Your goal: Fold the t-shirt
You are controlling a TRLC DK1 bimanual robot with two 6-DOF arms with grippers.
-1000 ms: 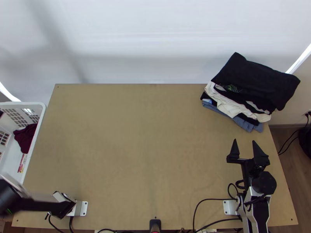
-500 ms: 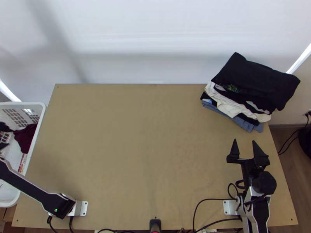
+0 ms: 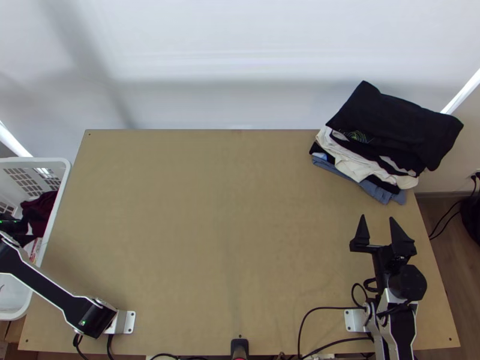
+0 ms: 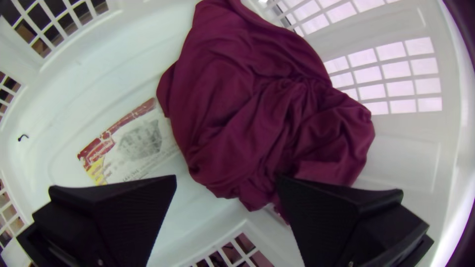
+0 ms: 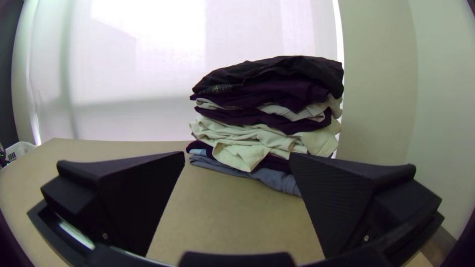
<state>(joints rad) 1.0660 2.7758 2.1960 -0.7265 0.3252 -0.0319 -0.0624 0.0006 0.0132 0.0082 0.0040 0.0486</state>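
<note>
Maroon t-shirt [image 4: 247, 99], thin and smooth-looking, lies in the white plastic laundry basket [image 3: 42, 160] left of the light wooden table [image 3: 228, 228]. The left arm's black gripper [image 4: 226, 178] is down in the basket beside it, fingers spread wide apart with nothing grasped. One fingertip overlaps the cloth's edge, while the other is over bare basket floor near a printed label [image 4: 136, 143]. Closing from here would probably catch only a shallow fold, and such slippery-looking fabric could slide free during the lift. Going too low could press the fingertips against the hard floor; a sideways pull might drag the shirt along the lattice wall, snag it on the rim or tip the basket. Even a sound grip on this heap risks bringing the garment out twisted, since no corner or hem offers itself, and it would then need spreading before any fold.

As for the shirt itself, it is bunched into a loose mound against the basket's table-side wall, with soft creases running into a tight pucker near its middle. Sleeves and neckline cannot be made out. Folding has clearly not begun.

The right arm's black gripper [image 5: 237, 155] stands near the table's right edge, its fingers well parted and empty, facing the tall stack of folded clothes [image 5: 267, 113] at the far right corner.
</note>
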